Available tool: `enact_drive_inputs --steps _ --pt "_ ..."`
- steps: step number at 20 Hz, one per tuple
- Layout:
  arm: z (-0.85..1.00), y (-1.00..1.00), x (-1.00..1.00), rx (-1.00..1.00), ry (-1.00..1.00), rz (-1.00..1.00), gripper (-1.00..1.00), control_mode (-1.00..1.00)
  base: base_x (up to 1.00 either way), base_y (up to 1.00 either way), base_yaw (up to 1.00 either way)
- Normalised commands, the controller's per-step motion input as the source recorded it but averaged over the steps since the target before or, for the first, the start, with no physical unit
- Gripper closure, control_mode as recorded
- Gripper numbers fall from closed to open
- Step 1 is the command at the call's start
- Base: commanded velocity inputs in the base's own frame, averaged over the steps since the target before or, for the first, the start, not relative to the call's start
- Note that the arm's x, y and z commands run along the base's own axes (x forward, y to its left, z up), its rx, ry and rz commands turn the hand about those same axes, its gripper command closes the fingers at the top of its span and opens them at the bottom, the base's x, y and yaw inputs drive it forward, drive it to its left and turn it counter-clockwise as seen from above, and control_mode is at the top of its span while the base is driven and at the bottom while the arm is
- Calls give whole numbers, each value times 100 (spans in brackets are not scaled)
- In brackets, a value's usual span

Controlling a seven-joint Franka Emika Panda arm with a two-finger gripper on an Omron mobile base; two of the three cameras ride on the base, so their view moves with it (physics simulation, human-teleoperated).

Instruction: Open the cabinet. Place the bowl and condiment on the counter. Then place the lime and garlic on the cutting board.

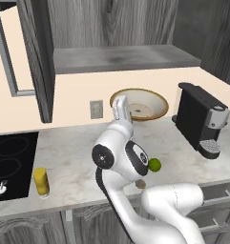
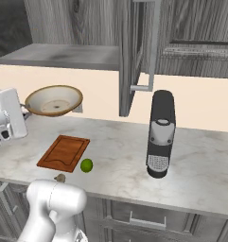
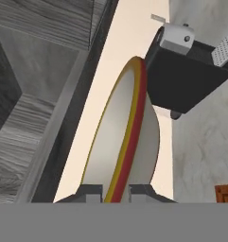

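A: How far along are we?

B: By my reading, about halfway. The cabinet (image 2: 134,52) stands open, and the condiment (image 1: 40,181), a small yellow cylinder, already sits on the bench (image 1: 73,157), well off to the tool's left by the black glass cooktop (image 1: 11,162). The bowl (image 2: 53,100) isn't down yet.

A: Where is it, then?

B: In the tool (image 3: 115,191). The two dark tips are clenched on the bowl's rim, one on each side of it, and the bowl hangs in the air above the bench in front of the backsplash, tilted.

A: And the produce?

B: Untouched, I'd say. The lime (image 2: 86,165), glossy and round, lies on the bare stone below the tool, just beside the cutting board (image 2: 64,152) but not on it. The garlic (image 2: 60,178), a dull brownish lump, sits near the bench's front edge.

A: Materials?

B: Bowl: smooth cream inside, brown rim, wide and shallow. Board: reddish wood, rectangular, grooved near the edge. Bench: pale marbled stone. Cabinet: dark grey wood grain. A black coffee machine (image 2: 160,134) stands to the tool's right.
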Motion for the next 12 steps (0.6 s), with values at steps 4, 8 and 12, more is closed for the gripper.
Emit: enact_drive_inputs --steps 4,8,12 --pt "-4 -3 16 5 0 0 100 -100 0 0 0" --pt "-15 0 20 6 0 0 100 -100 0 0 0" --pt "-26 0 31 6 -1 0 100 -100 0 0 0"
